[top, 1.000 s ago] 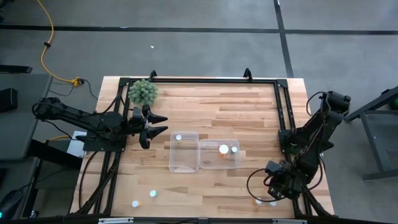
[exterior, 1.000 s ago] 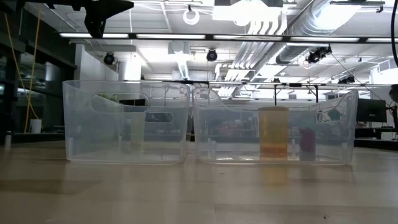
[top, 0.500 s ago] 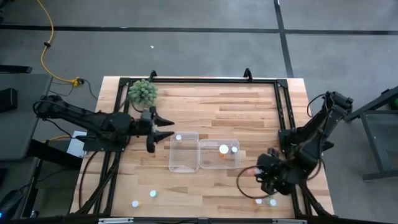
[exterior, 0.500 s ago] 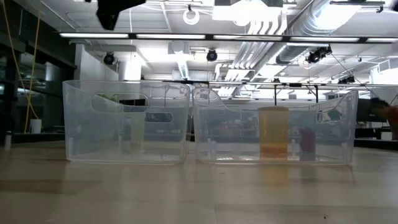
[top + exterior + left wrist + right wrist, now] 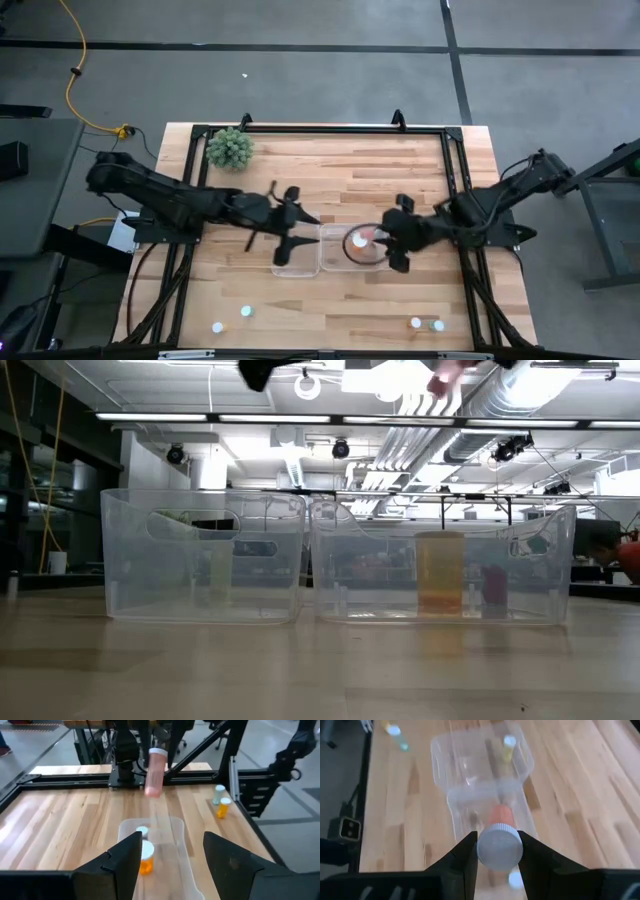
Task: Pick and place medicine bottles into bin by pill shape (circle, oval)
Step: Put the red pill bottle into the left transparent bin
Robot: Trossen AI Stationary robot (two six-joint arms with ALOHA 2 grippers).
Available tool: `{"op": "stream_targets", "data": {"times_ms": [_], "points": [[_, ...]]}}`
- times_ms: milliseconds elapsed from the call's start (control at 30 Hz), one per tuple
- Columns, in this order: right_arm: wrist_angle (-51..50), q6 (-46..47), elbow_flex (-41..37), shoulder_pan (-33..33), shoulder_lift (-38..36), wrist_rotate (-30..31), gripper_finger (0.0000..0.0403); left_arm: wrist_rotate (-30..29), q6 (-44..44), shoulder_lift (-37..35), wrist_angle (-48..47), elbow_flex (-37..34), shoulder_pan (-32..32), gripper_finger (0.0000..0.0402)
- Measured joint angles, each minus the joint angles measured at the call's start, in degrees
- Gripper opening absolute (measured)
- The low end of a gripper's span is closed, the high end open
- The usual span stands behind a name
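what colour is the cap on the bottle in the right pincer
White, on a pinkish-orange bottle; the right wrist view shows it best.

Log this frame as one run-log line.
right gripper: shut on pink bottle, above right bin | left gripper: open, empty, over left bin | four bottles on table

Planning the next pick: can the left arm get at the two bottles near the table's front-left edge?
Probably yes. The left end effector hangs open and empty over the left bin, and the two bottles stand on bare wood with nothing between.
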Motion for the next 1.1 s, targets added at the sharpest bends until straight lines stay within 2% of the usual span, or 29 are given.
{"op": "stream_targets", "data": {"times_ms": [167, 500, 700, 1100], "points": [[3.2, -6.2, 0.1, -5.6, 0.0, -5.7, 0.0103, 0.3, 0.6, 8.3, 0.3, 6.8, 1.6, 0.0200], [3.8, -10.8, 0.1, -8.4, 0.0, -7.6, 0.0103, 1.3, -2.7, 18.6, 0.3, 16.2, 4.3, 0.0200], [3.9, -12.4, 0.1, -8.5, 0.0, -7.7, 0.0103, 2.1, -2.7, 20.3, -0.4, 19.4, 5.3, 0.0200], [8.1, -17.2, 0.1, -9.7, 2.6, -9.0, 0.0103, 6.9, -2.8, 20.3, -2.8, 19.6, 6.4, 0.0200]]}}
